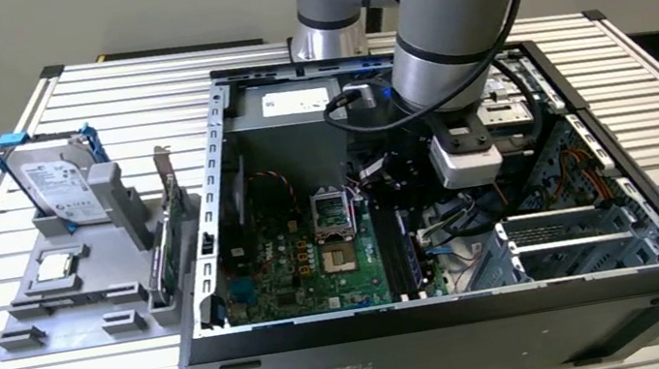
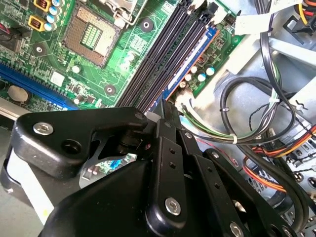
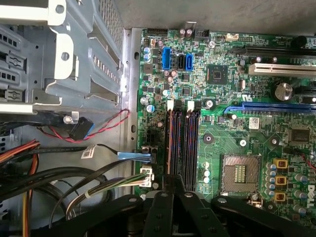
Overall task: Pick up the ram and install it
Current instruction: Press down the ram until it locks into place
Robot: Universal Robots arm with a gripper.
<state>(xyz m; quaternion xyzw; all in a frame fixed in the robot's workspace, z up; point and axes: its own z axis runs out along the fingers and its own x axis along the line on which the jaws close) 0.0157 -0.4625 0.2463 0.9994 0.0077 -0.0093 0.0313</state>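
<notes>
Your end effector (image 2: 166,107) is low over the motherboard (image 3: 224,143), closed on the near end of the ram (image 2: 190,66), which stands edge-on at the outermost memory slot (image 2: 174,63) (whether it is fully seated isn't visible).

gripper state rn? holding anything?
Gripper: closed on the ram, a blue-edged stick standing in the motherboard's memory slots, inside the open PC case.

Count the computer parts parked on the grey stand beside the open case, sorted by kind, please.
Hard drive: 1
Processor chip: 1
Expansion card: 1
Total: 3
</notes>
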